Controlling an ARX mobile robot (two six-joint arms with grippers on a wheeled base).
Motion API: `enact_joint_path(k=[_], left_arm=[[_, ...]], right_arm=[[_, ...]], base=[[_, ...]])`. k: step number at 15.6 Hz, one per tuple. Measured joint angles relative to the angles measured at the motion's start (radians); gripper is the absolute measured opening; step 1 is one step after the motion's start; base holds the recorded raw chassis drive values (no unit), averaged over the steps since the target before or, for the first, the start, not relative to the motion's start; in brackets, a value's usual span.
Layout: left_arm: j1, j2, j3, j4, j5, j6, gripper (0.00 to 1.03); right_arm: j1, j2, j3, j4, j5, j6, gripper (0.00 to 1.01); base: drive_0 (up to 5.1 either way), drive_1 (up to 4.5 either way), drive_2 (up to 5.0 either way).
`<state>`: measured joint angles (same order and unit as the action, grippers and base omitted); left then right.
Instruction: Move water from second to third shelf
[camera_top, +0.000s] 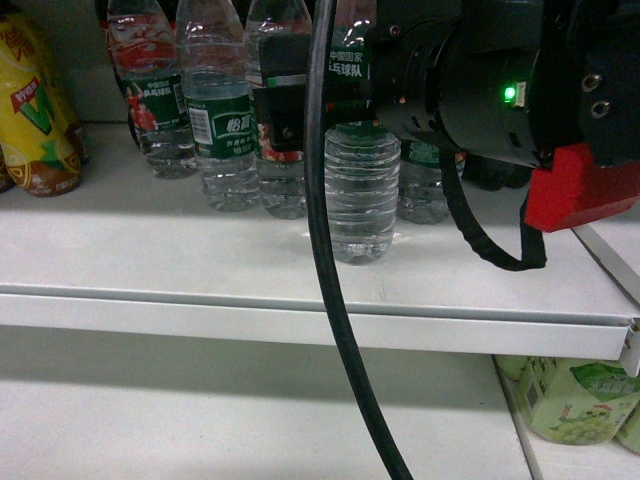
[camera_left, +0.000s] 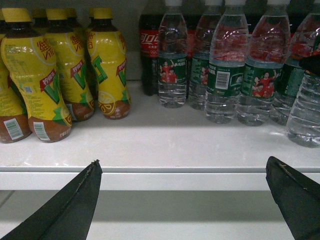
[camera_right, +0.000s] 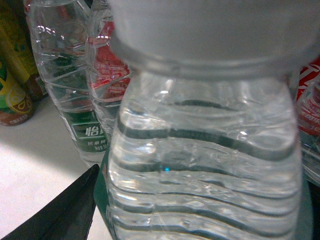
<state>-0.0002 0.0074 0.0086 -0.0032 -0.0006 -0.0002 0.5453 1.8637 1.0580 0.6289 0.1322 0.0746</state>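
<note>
The front water bottle (camera_top: 362, 195) is standing upright on the white shelf (camera_top: 300, 290), nearer the shelf's front lip than its neighbours, and this is the one the task is turning on. The right gripper (camera_top: 320, 100) is reaching in from the right and sitting at the bottle's label band, one dark pad showing on its left side; the bottle's lower ribbed body is hanging clear below it with its base looking to be on, or only just off, the shelf. In the right wrist view the bottle (camera_right: 205, 160) is filling the frame right under the camera, with one black finger (camera_right: 60, 210) just beside its left flank. That closeness suggests the jaws are bracketing the bottle at the label, where the wall is stiffer than the ribs, but whether they are actually pinching it I cannot tell, since the far finger is hidden.

Behind the front bottle the other green-label waters (camera_top: 225, 130) are crowding in a row, so pulling the foremost one avoids knocking the rest. To the left of that row the yellow drink bottles (camera_left: 110, 65) are standing apart.

The left gripper (camera_left: 182, 200) is hanging spread wide and empty below the shelf's lip, likely kept back to leave the right arm room.
</note>
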Motion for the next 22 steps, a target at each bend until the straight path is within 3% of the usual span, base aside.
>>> enact_joint_path(k=[7, 9, 11, 12, 17, 22], left_arm=[[0.0, 0.0, 0.0, 0.0, 0.0, 0.0, 0.98], [0.0, 0.0, 0.0, 0.0, 0.0, 0.0, 0.98], [0.0, 0.0, 0.0, 0.0, 0.0, 0.0, 0.98], [0.0, 0.0, 0.0, 0.0, 0.0, 0.0, 0.98], [0.0, 0.0, 0.0, 0.0, 0.0, 0.0, 0.98], [0.0, 0.0, 0.0, 0.0, 0.0, 0.0, 0.98]], right_arm=[[0.011, 0.037, 0.027, 0.011, 0.056, 0.001, 0.97], [0.013, 0.042, 0.027, 0.023, 0.063, 0.004, 0.63], [0.02, 0.042, 0.027, 0.03, 0.066, 0.003, 0.47], [0.025, 0.042, 0.022, 0.039, 0.073, 0.003, 0.44], [0.062, -0.052, -0.095, 0.051, 0.073, 0.003, 0.44], [0.06, -0.326, -0.359, 0.019, 0.051, 0.011, 0.43]], base=[[0.0, 0.0, 0.0], [0.0, 0.0, 0.0], [0.0, 0.0, 0.0], [0.0, 0.0, 0.0], [0.0, 0.0, 0.0], [0.0, 0.0, 0.0]])
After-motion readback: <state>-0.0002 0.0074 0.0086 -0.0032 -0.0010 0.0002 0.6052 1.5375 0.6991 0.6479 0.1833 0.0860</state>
